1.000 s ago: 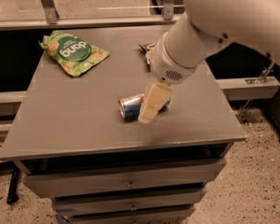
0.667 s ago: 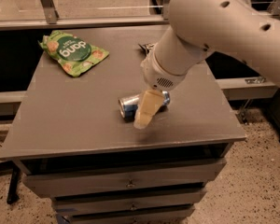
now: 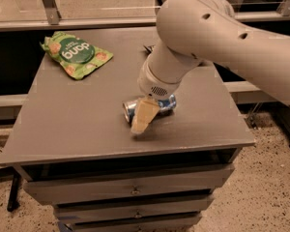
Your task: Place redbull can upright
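Observation:
The redbull can lies on its side near the front middle of the grey table, its silver end pointing left. It is blue and silver and partly hidden by the arm. My gripper hangs from the large white arm right at the can, its cream tip in front of the can's left half and reaching down to the table top. I cannot see whether it touches the can.
A green snack bag lies flat at the back left of the table. A small dark object sits at the back edge behind the arm. Drawers are below the front edge. A counter runs behind.
The arm has swung left and lower, so the gripper has moved from the can's right side to across its left half. The can has not moved.

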`<state>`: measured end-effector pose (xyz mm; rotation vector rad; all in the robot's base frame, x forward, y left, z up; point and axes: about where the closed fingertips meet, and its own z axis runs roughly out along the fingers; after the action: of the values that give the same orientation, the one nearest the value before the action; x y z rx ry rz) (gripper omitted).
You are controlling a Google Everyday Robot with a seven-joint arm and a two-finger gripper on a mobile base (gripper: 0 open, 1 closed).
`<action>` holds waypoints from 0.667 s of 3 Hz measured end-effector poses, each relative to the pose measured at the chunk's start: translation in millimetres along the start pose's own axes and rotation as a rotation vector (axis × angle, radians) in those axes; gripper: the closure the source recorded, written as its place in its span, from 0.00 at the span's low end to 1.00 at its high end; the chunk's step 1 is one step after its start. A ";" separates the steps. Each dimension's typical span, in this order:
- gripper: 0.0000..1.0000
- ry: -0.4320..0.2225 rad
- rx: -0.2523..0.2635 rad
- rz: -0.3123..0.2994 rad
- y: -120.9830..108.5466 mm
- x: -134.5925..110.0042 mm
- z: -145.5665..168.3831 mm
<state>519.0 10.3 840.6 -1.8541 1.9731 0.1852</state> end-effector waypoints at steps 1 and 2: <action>0.40 0.004 -0.014 0.011 1.7 -1.7 5.2; 0.64 0.001 -0.021 0.028 2.1 -3.3 5.3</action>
<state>518.2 15.5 836.7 -1.8408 2.0056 0.2134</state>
